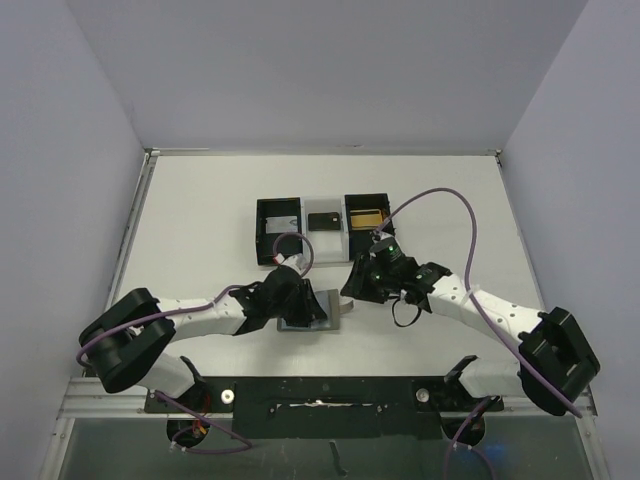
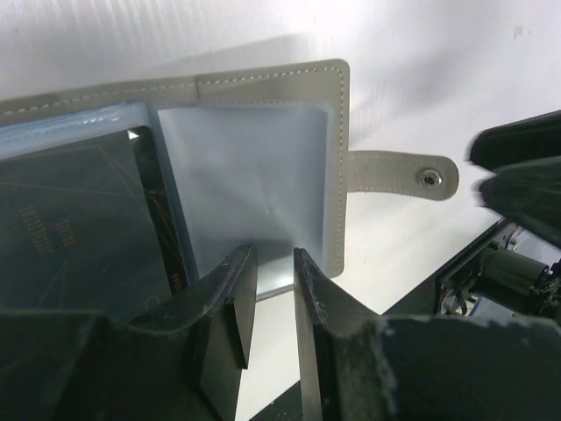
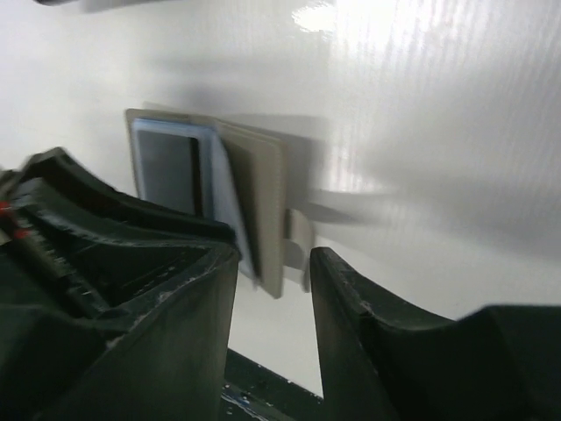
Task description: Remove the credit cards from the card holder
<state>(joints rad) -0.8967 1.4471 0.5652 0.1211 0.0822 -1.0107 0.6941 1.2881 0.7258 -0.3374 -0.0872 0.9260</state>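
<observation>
The grey card holder (image 1: 300, 322) lies open on the table between my two grippers. In the left wrist view the card holder (image 2: 263, 83) shows a dark card (image 2: 79, 237) in its left clear pocket. The right pocket looks empty. My left gripper (image 2: 273, 254) has its jaws a narrow gap apart at that pocket's lower edge, not pinching it. The snap strap (image 2: 403, 174) sticks out to the right. My right gripper (image 3: 273, 254) is open just short of the holder (image 3: 263, 193) and its strap, holding nothing. From above, the left gripper (image 1: 318, 305) and right gripper (image 1: 352, 293) nearly meet.
A black three-compartment tray (image 1: 262, 232) stands behind the holder. A dark flat item (image 1: 323, 221) lies in its middle part and something yellowish (image 1: 366, 216) in its right part. Purple cables loop over both arms. Walls close the table on three sides.
</observation>
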